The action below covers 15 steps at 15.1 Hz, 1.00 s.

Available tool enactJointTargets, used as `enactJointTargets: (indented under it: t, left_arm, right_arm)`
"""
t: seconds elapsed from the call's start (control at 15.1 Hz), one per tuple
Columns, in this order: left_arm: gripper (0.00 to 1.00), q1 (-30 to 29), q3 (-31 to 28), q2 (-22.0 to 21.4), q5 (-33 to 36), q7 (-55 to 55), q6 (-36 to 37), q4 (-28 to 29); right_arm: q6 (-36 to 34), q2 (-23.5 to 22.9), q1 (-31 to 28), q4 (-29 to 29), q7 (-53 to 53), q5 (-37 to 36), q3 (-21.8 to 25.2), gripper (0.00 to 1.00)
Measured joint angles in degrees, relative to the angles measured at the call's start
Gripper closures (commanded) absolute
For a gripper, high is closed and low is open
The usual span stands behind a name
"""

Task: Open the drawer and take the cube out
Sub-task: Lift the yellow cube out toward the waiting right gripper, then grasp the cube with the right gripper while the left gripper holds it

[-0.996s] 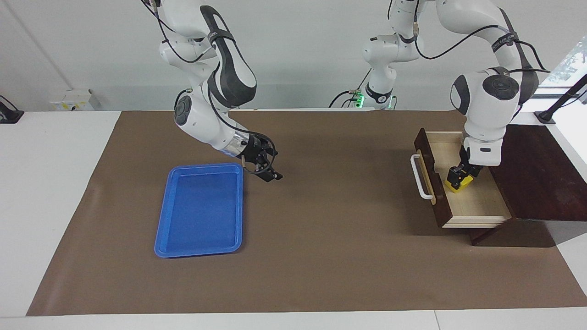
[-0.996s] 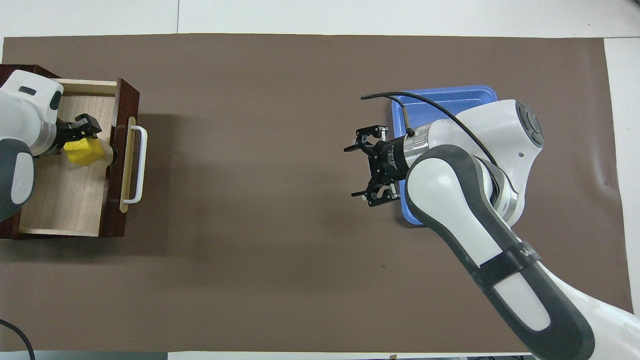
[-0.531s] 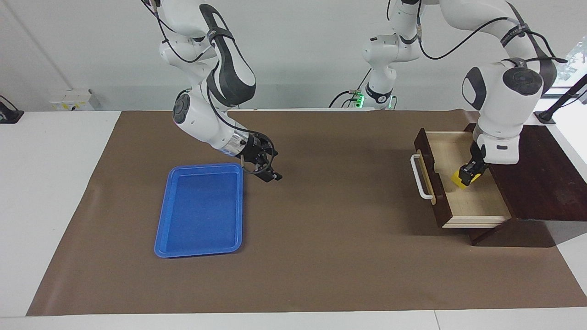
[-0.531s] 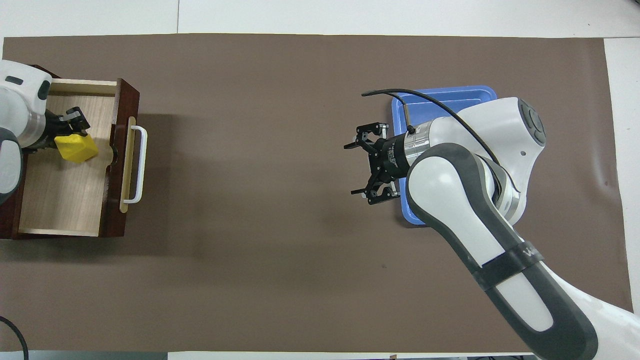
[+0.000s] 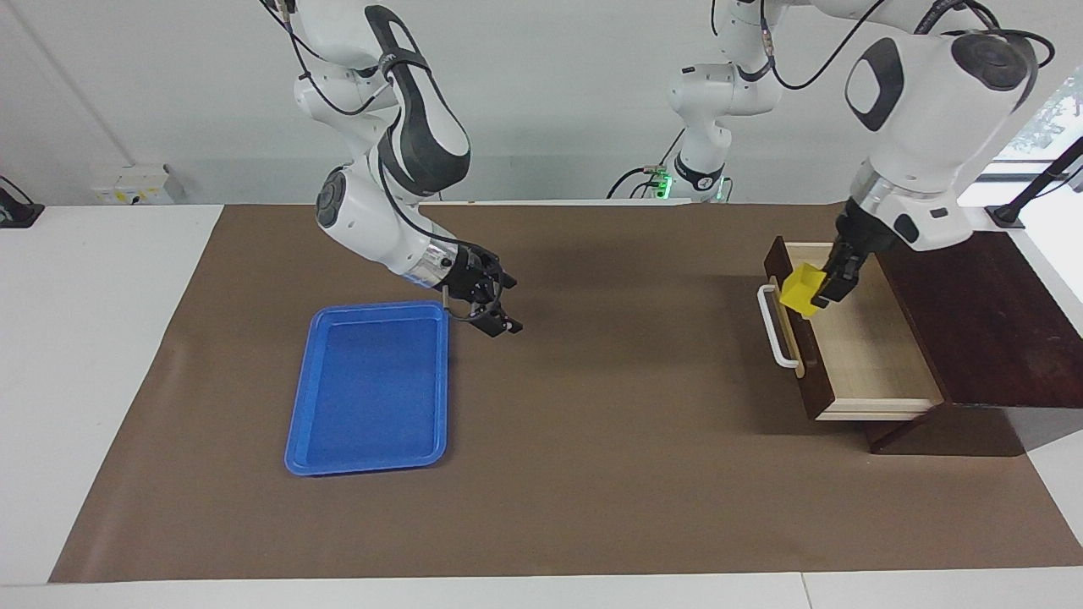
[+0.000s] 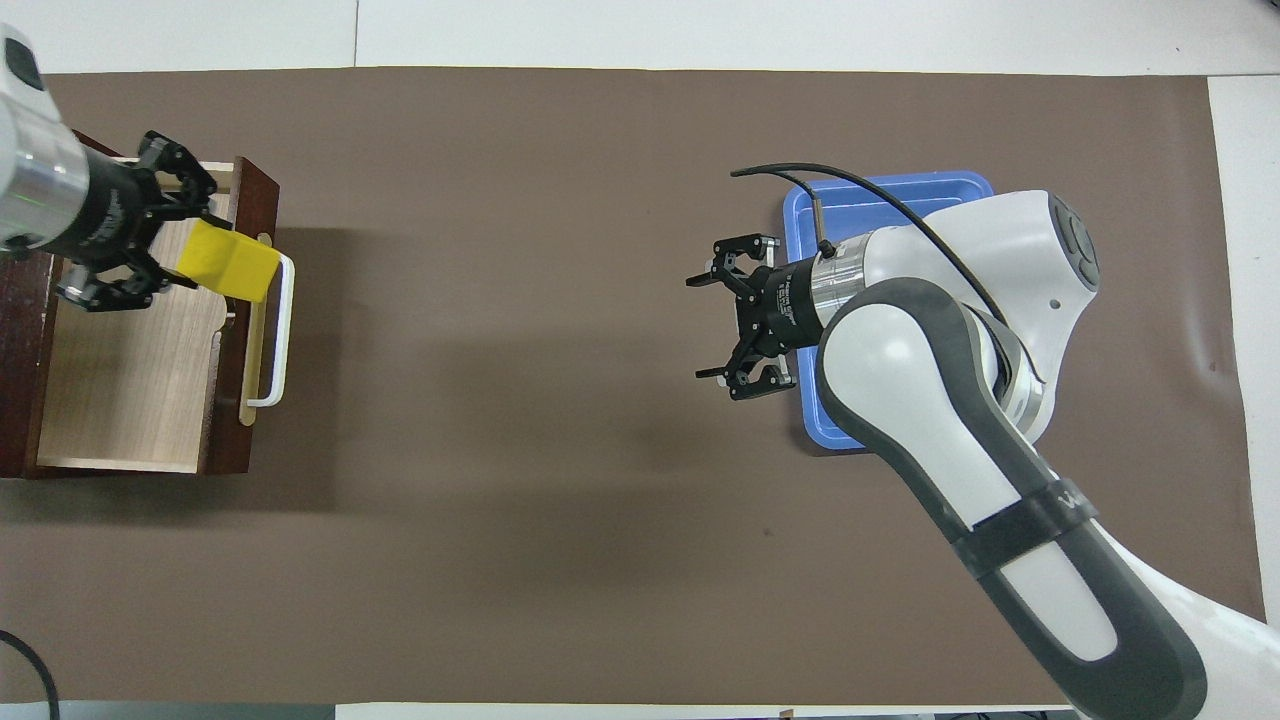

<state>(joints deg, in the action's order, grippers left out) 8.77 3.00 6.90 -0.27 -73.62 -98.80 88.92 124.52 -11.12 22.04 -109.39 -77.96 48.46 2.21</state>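
Observation:
The dark brown drawer (image 5: 814, 385) stands pulled open at the left arm's end of the table, its pale wood inside (image 5: 876, 355) bare and its white handle (image 5: 772, 326) facing the table's middle. My left gripper (image 5: 819, 289) is shut on the yellow cube (image 5: 799, 289) and holds it in the air over the drawer's front panel. In the overhead view the cube (image 6: 232, 262) covers part of the front panel and the handle (image 6: 283, 330), with the left gripper (image 6: 195, 255) over the drawer (image 6: 225, 440). My right gripper (image 5: 499, 311) is open and empty over the mat beside the blue tray; it also shows in the overhead view (image 6: 706, 327).
A flat blue tray (image 5: 372, 389) lies on the brown mat toward the right arm's end; the right arm covers part of it in the overhead view (image 6: 890, 195). The drawer's dark cabinet top (image 5: 990, 321) stands at the table's edge.
My left gripper has lifted the cube up out of the drawer's inside and carried it over the front panel. The right arm has hardly moved.

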Motion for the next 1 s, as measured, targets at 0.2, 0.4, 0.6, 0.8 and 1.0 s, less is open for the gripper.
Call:
enactJointTargets:
  t: [0.2,0.4,0.6,0.8,1.0]
  left_arm:
    - [1.00,7.0,0.4,-0.7,-2.0,-17.9,-4.8,3.2]
    - [1.00,10.2,0.5,-3.3,-7.2,-28.6,-14.4,12.3]
    - [1.00,12.9,0.5,-4.5,-11.2,-33.0,-19.4,18.9]
    - [1.00,19.1,0.5,-4.1,-12.1,-39.4,-26.5,22.5]
    - [1.00,24.6,0.6,-3.0,-12.1,-44.4,-31.2,24.1]
  right_arm:
    - [0.3,-0.1,0.9,0.0,-0.4,0.0,-0.1,0.00]
    - [0.3,-0.3,2.2,-0.1,-0.4,0.0,-0.2,0.00]
    - [0.5,-0.6,3.8,-0.2,-0.4,0.0,-0.2,0.00]
    - [2.8,-1.9,5.7,-0.3,-0.4,0.0,-0.2,0.00]
    - [4.8,-3.5,7.3,-0.1,-0.4,0.0,-0.2,0.00]
